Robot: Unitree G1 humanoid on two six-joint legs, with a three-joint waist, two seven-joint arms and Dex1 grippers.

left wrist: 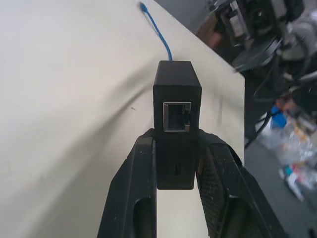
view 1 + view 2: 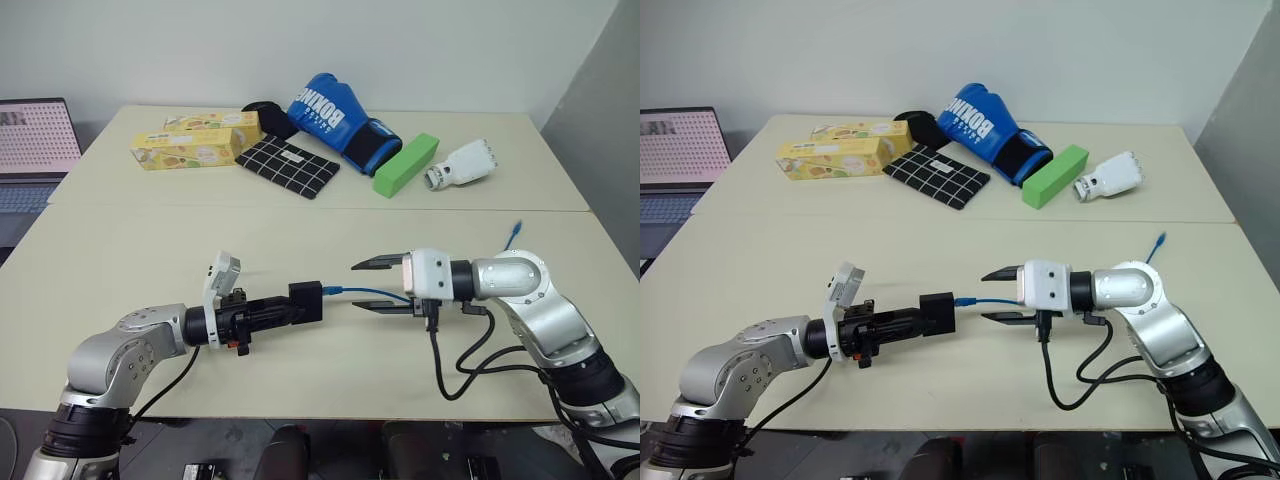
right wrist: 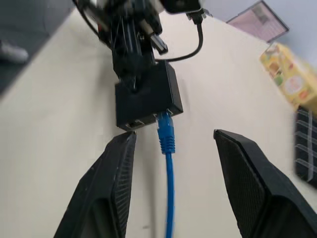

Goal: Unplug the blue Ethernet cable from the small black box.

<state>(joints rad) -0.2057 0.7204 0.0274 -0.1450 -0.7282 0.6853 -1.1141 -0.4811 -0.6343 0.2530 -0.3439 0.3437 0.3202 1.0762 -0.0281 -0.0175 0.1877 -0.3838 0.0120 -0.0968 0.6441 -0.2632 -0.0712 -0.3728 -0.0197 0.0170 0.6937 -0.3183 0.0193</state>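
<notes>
box pinned on the left, plug waiting between open fingers on the right

the left gripper (image 2: pixel 300 310) is clamped on the small black box (image 2: pixel 307 301), one finger on each flank, holding it raised above the table (image 2: pixel 300 225) with its cabled face turned toward the other arm. that hold looks meant to brace the box, so a pull on the cord works against something fixed rather than dragging the box along.

the blue ethernet cable (image 2: pixel 372 293) is plugged into that face; the right wrist view shows its plug (image 3: pixel 165 130) seated in the port. from there the cord runs between the fingers of the right gripper (image 2: pixel 383 286), which stand apart on either side of it and touch nothing. past that arm, the cable's free end (image 2: pixel 513 234) lies on the table near its right edge.

the two grippers point at each other on nearly one line, which suits a straight pull out of the socket. a second, empty port on the box faces the left wrist camera. the unplugging is not yet done.

the next move probably calls for closing on the plug body itself, not the thin cord, since a latch tab may need pressing.
</notes>
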